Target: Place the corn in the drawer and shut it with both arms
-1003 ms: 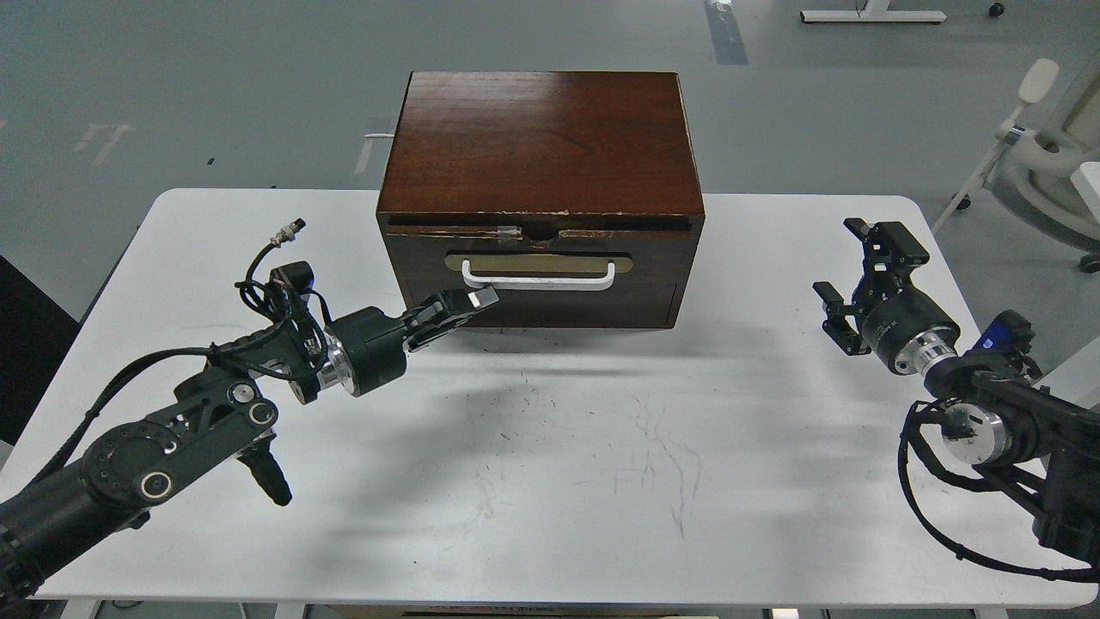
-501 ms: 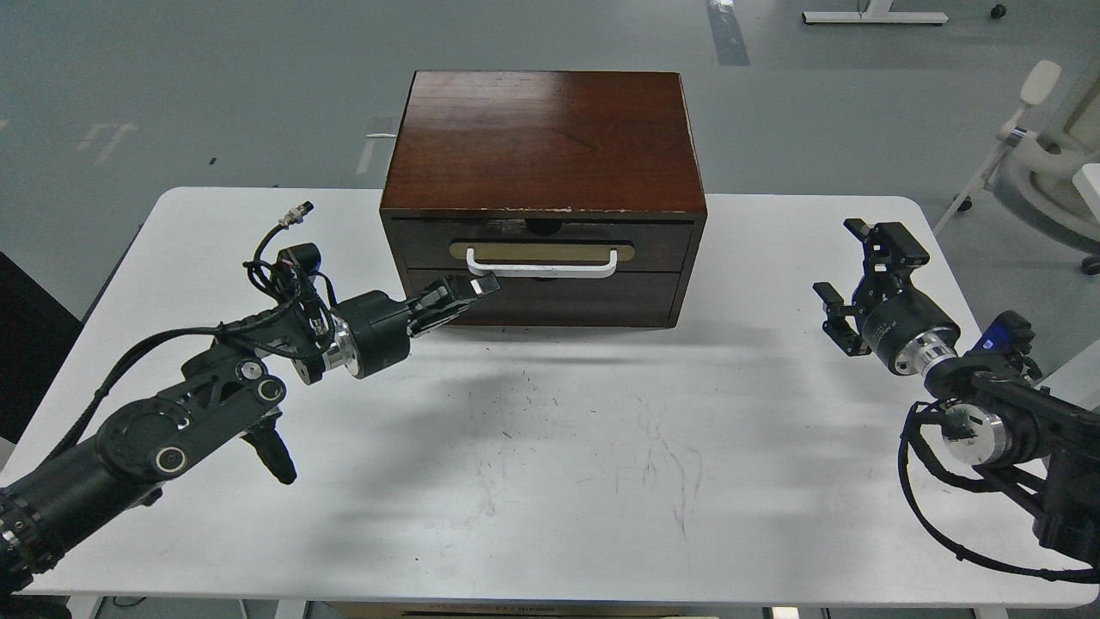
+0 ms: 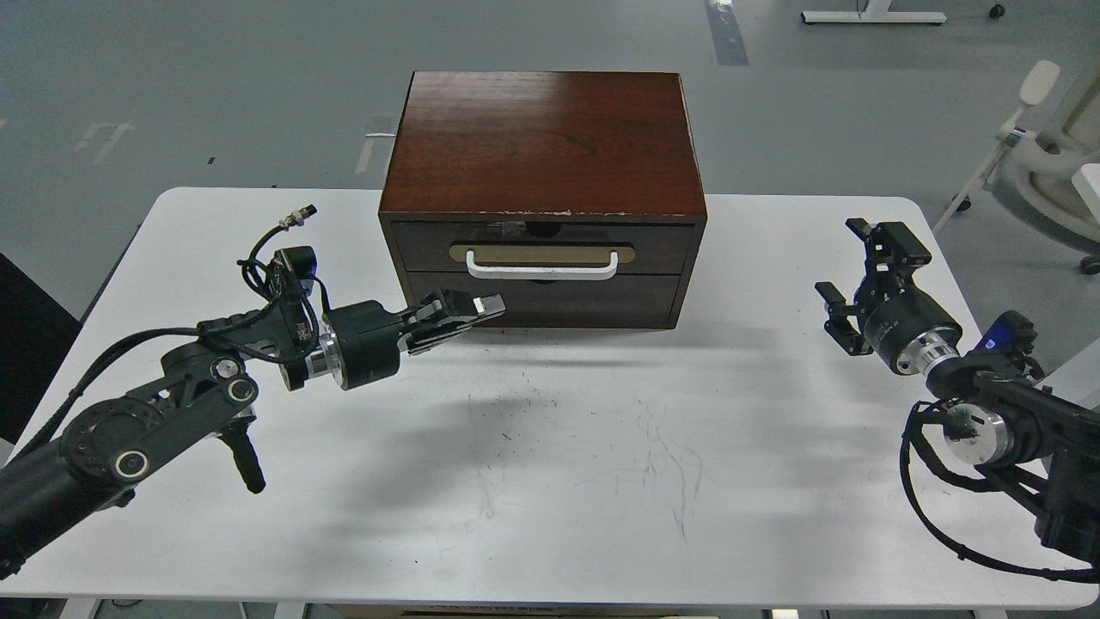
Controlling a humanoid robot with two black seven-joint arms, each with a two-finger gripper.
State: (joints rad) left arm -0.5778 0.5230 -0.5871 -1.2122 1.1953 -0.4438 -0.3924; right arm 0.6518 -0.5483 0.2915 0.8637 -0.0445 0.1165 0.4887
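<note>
Drawer [image 3: 543, 249], dark brown wood with white bar handle [image 3: 542, 266], flush in cabinet just beyond left fingers [image 3: 468, 307]. Yellow corn nowhere visible, probably inside. Left fingers clenched on nothing, below handle, judged there after pushing. Right fingers [image 3: 862, 268] released, well apart over white tabletop [image 3: 567, 464].

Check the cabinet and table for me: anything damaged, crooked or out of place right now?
The cabinet has a chipped front top edge, pale flecks along it above the drawer. A notch shows in the drawer's top edge above the white handle. The table is scuffed with dark scratches. The drawer sits flush and square.
</note>
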